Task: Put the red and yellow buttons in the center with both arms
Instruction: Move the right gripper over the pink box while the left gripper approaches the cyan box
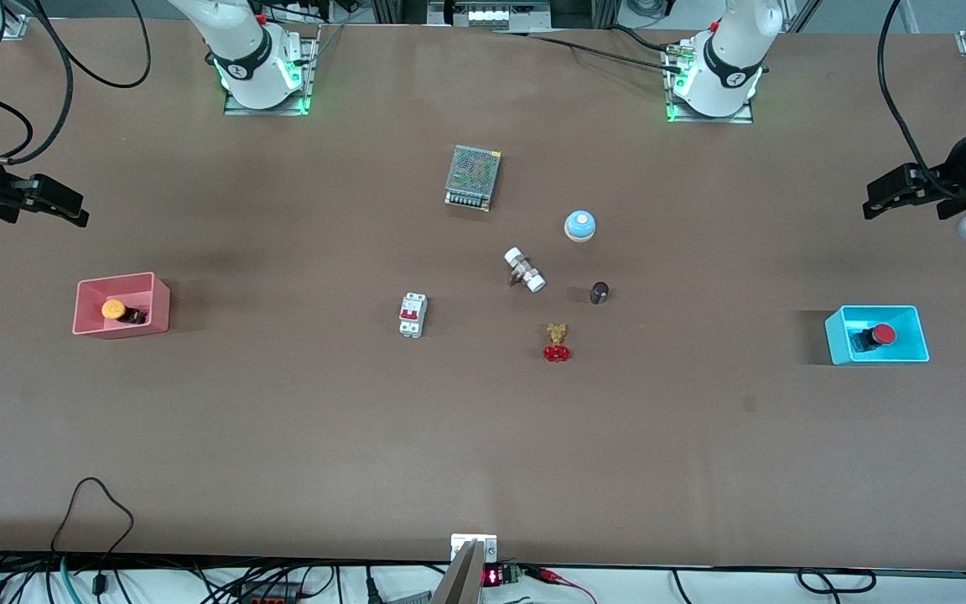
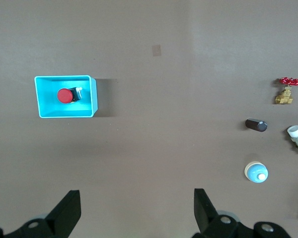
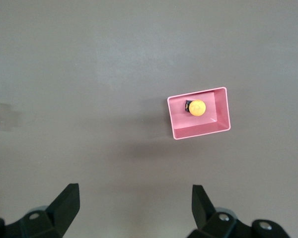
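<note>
1. The red button [image 1: 879, 335] lies on its side in a blue bin [image 1: 835, 346] at the left arm's end of the tabletop [image 1: 282, 419].
2. The yellow button [image 1: 116, 310] lies in a pink bin [image 1: 156, 302] at the right arm's end.
3. The left gripper [image 1: 877, 201] hangs in the air over bare tabletop at its own end, its fingers [image 2: 67, 212] spread wide and holding nothing.
4. The right gripper [image 1: 72, 210] hangs over bare tabletop at its end, its fingers [image 3: 64, 206] likewise wide apart and empty.
5. In the centre lie a mesh-covered power supply [image 1: 473, 177], a blue-and-white bell [image 1: 580, 226], a white-ended fitting [image 1: 524, 269], a dark cylinder [image 1: 599, 292], a brass valve [image 1: 557, 342] with a red handwheel, and a white circuit breaker [image 1: 412, 315].
6. The power supply sits farthest from the front camera; the valve sits nearest.
7. The bell, cylinder and valve lie toward the left arm's end of the cluster; the breaker toward the right arm's.
8. Both bins stand well apart from the central cluster.
</note>
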{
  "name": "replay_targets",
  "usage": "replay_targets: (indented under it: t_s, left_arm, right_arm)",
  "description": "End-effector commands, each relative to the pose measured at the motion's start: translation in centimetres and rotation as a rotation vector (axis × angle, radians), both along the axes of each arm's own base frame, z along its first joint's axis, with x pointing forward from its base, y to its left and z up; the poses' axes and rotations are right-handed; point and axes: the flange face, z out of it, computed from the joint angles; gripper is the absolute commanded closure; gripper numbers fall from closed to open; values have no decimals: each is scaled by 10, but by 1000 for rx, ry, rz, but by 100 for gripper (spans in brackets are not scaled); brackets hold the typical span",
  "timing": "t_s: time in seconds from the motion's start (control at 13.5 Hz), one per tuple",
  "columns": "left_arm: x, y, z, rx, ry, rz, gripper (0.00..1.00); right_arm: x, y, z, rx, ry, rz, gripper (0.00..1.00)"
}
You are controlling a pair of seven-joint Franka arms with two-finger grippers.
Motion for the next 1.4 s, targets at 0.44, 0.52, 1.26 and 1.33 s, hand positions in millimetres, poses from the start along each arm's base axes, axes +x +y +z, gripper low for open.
replay_targets:
  t_s: [0.44, 0.52, 1.26, 1.33]
  left_arm:
    - [-1, 3, 8, -9, 11, 1, 0]
    - [-1, 4, 8, -9, 11, 2, 0]
    - [16, 9, -31, -12, 78, 15, 0]
    - [20, 22, -41, -14, 96, 36, 0]
  right_arm:
    - [-5, 5, 8, 9, -7, -2, 0]
    - [-4, 7, 6, 9, -7, 1, 0]
    - [43, -6, -52, 6, 47, -6, 0]
    - [47, -5, -61, 4, 53, -2, 0]
